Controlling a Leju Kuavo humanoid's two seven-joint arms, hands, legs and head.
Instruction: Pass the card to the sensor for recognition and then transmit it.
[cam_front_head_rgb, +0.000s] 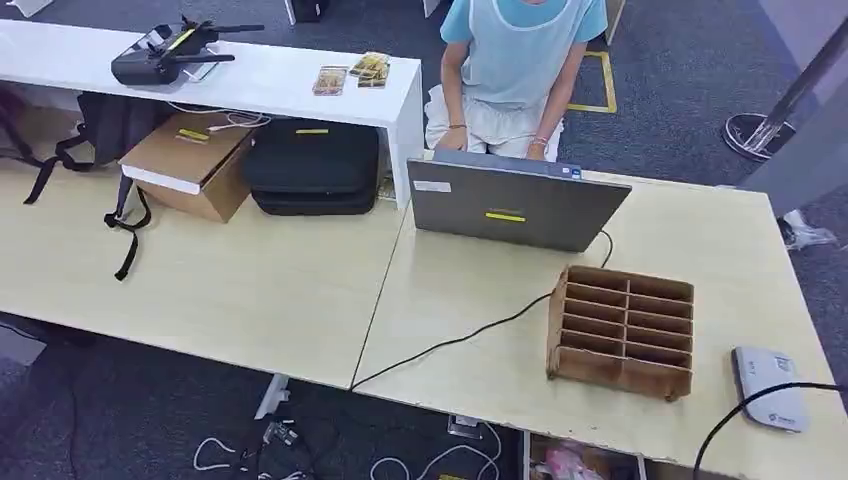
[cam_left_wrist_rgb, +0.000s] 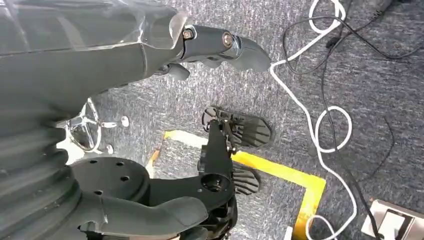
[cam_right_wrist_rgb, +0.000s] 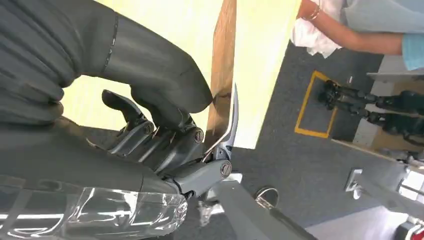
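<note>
Two pale tables (cam_front_head_rgb: 250, 290) stood edge to edge before your robot, and a person (cam_front_head_rgb: 520, 60) sat at the far side behind an open laptop (cam_front_head_rgb: 510, 205), probably to monitor the run. On the right-hand table the wooden slotted rack (cam_front_head_rgb: 622, 330) faced the robot, which suits drawing cards from it; I could not tell whether any slot held one. Just right of the rack, near the table's right corner, the flat grey sensor (cam_front_head_rgb: 768, 388) lay face up with a dark cable running to it, within reach of the right arm. Your left hand (cam_left_wrist_rgb: 115, 60) hung over the carpet, fingers and thumb apart and holding nothing; I judge it parked out of the way. Your right hand (cam_right_wrist_rgb: 165, 125) was beside the table edge, thumb pressed toward the fingers, pinching a thin pale sheet seen edge-on, which I take to be the card (cam_right_wrist_rgb: 233, 112). That pinch left most of the card free, which I judge useful for presenting its face to the sensor. Recognition appeared not yet done.
</note>
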